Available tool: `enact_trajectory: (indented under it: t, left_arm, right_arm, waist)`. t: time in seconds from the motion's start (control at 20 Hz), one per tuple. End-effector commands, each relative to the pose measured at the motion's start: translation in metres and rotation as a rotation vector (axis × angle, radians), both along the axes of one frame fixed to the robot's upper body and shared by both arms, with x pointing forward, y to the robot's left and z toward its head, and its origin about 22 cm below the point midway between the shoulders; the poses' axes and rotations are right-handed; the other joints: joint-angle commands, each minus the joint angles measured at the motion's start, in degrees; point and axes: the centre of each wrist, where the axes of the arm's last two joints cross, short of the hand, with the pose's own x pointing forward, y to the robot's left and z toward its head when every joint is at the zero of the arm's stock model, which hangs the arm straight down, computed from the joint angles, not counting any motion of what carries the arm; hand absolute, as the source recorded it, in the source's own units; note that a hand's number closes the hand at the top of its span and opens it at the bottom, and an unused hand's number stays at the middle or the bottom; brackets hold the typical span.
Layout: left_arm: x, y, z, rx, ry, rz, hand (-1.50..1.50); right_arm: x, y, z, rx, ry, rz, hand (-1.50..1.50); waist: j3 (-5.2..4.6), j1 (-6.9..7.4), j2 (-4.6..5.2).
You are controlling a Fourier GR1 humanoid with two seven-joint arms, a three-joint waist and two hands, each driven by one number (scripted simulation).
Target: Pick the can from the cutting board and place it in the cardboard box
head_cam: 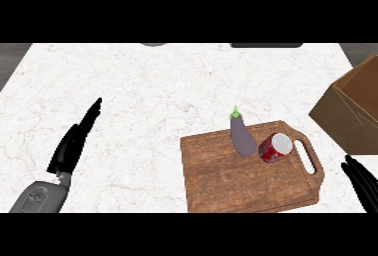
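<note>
Can (276, 148) stands upright on cutting board (247, 175), touching eggplant (242, 135). Both hands, left (74, 142) and right (362, 181), open, empty. Approach can from the side away from eggplant; cardboard box (353, 110) beyond.

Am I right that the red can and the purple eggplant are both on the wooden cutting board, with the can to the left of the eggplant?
Not quite: in the head view the red can stands to the right of the purple eggplant, beside the handle slot. Both are on the wooden cutting board.
</note>
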Motion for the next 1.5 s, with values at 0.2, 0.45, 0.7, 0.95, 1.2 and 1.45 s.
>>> enact_trajectory:
  t: [0.2, 0.45, 0.7, 0.95, 1.2, 1.45]
  left_arm:
    - [-0.007, -0.009, -0.011, 0.0, -0.008, 0.0, 0.0]
    - [-0.009, 0.008, -0.008, 0.008, -0.002, -0.006, 0.0]
    - [-0.003, -0.007, -0.013, -0.003, 0.008, 0.006, 0.0]
    - [0.004, 0.001, -0.018, 0.007, 0.007, 0.022, 0.0]
    - [-0.002, -0.001, 0.0, 0.001, 0.012, -0.009, 0.0]
    - [0.0, -0.003, -0.007, -0.012, 0.015, -0.007, 0.0]
  right_arm:
    - [0.024, 0.006, -0.025, -0.038, -0.014, -0.017, -1.5]
    - [0.052, 0.023, -0.006, -0.058, -0.106, -0.038, -1.5]
    - [0.063, 0.019, -0.02, -0.1, -0.015, 0.012, -1.5]
    - [0.056, 0.038, -0.021, -0.086, -0.007, 0.009, -1.5]
    - [0.078, 0.037, -0.044, -0.103, -0.007, -0.026, -1.5]
    - [0.085, 0.044, -0.044, -0.091, 0.011, -0.005, -1.5]
  waist:
    - [0.03, -0.06, -0.02]
    - [0.01, 0.08, -0.01]
    - [0.02, 0.02, 0.03]
    - [0.02, -0.14, 0.0]
    - [0.03, 0.07, -0.01]
    - [0.03, 0.01, -0.01]
